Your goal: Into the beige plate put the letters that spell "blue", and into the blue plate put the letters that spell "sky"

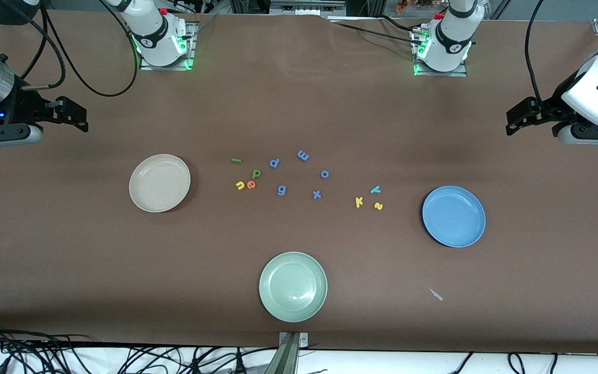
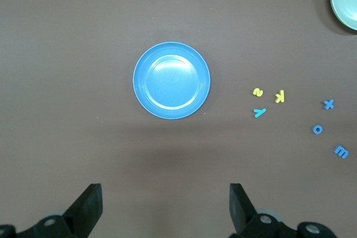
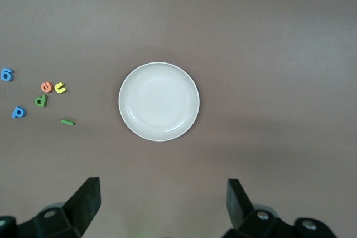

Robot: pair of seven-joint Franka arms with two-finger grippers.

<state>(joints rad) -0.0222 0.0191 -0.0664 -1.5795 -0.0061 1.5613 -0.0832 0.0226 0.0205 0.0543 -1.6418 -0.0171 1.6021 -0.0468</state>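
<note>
Brown felt covers the table (image 1: 299, 104) as we wait, both arms parked high. Our right gripper (image 1: 73, 111) hangs over the right arm's end, fingers spread and empty. The beige plate (image 1: 159, 183) lies bare just beside the letters that spell "blue" (image 1: 245, 176): green bar, green b, yellow u, orange-red e close to the u. Blue letters (image 1: 302, 155) clutter the middle, with a pale green plate (image 1: 293, 286) nearer the camera. The letters that spell "sky" (image 1: 369, 199) sit near the blue plate (image 1: 453, 216). Our left gripper (image 1: 522, 115) hovers released over its own end. We judge nothing sorted yet; pinch each tiny letter singly, taking care with u and e so close.
</note>
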